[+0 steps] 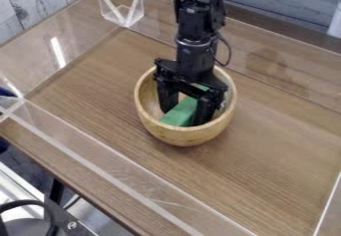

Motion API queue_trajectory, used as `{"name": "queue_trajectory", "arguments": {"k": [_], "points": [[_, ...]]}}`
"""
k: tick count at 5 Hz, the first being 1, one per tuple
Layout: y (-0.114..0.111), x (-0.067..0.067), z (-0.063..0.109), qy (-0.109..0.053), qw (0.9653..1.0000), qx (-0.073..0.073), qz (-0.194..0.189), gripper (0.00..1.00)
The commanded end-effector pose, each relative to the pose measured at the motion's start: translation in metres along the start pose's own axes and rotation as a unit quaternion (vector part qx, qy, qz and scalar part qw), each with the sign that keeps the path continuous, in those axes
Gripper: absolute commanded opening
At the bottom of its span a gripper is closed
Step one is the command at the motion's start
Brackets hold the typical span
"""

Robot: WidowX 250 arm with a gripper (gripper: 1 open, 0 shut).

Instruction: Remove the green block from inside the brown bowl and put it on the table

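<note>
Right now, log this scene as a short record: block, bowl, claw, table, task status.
block: green, lying inside the bowl, between the claw's fingers
bowl: tan wood, upright on the table, near its middle
claw: pointing down into the bowl, jaws open on either side of the block, no grip shown
table: brown wood grain, clear walls at the edges
task status: block not yet lifted out

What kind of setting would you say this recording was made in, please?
Probably a lab test bench: a wood-grain table fenced by clear acrylic walls, with one robot arm reaching into a wooden bowl.
</note>
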State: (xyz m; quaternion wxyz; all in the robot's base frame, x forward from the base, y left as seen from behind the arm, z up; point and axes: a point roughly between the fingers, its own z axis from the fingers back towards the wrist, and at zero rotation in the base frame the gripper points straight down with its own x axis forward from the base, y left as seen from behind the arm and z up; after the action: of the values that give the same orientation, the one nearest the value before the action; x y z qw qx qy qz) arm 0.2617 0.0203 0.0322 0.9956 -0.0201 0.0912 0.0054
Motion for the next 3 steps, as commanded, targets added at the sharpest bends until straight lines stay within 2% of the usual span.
{"name": "queue_trajectory", "arguments": {"k": [1, 3], "points": [[0.003, 0.01, 0.011, -0.028, 0.9996, 0.0, 0.003, 0.0], [0.001, 0.009, 0.03, -0.047, 0.9989, -0.001, 0.004, 0.0]]}}
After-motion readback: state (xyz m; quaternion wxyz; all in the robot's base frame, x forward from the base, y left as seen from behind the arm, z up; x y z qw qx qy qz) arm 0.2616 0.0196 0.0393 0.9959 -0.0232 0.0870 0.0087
